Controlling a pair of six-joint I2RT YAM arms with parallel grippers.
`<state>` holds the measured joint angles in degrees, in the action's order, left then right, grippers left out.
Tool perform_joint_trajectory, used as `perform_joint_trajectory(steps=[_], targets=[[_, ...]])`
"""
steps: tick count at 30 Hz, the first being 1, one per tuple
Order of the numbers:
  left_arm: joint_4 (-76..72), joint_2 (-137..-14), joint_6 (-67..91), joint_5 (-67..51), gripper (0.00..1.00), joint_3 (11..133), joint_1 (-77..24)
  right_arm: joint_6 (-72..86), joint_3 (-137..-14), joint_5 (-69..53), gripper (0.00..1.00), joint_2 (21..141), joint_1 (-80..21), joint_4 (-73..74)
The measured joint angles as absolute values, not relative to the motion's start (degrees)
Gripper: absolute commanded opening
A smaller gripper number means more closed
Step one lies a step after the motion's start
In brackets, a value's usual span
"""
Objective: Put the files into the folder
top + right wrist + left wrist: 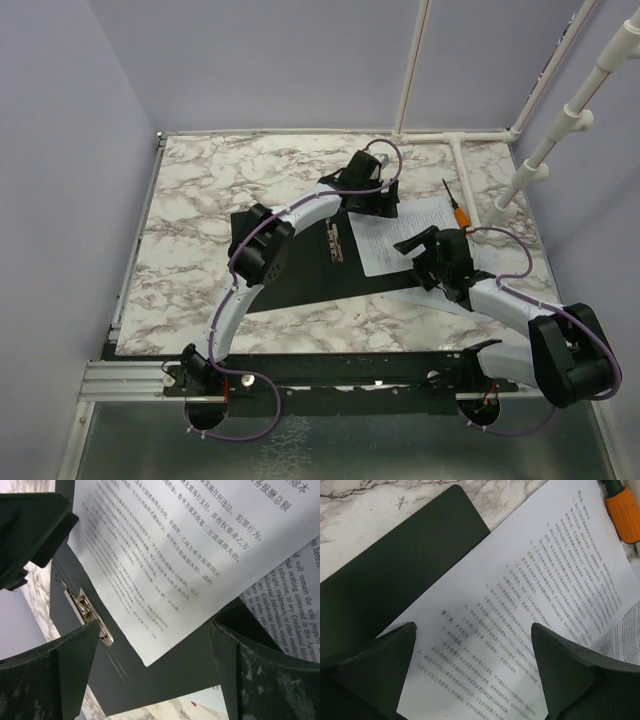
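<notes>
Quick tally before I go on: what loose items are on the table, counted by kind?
Paper sheets: 2 (Chinese-text sheet, English-text sheet)
Folder: 1
Orange-handled tool: 1
Total: 4

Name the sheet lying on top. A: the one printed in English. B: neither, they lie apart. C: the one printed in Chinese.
C: in the right wrist view the edge of the Chinese sheet cuts across the text lines of the English sheet, covering part of it.
</notes>
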<state>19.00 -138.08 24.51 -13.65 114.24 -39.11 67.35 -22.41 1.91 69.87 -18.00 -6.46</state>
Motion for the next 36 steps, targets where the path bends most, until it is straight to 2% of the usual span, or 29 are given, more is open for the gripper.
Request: perform_joint_trajectory(steps=[19, 24, 36], targets=[[14.48, -135.55, 23.68, -13.56, 0.99, 108.62, -39.29, 72.77, -21.26, 3.14, 0.95, 77.73, -18.00, -21.67], [14.50, -134.89, 23.27, -13.45, 0.99, 107.57, -39.53, 73.21, -21.93, 3.81, 0.90, 79.20, -18.00, -22.87], [14.98, -134.04, 22.90, -13.52, 0.99, 106.56, -39.83, 73.43, -25.15, 5.58, 0.71, 83.33, -18.04, -22.55]])
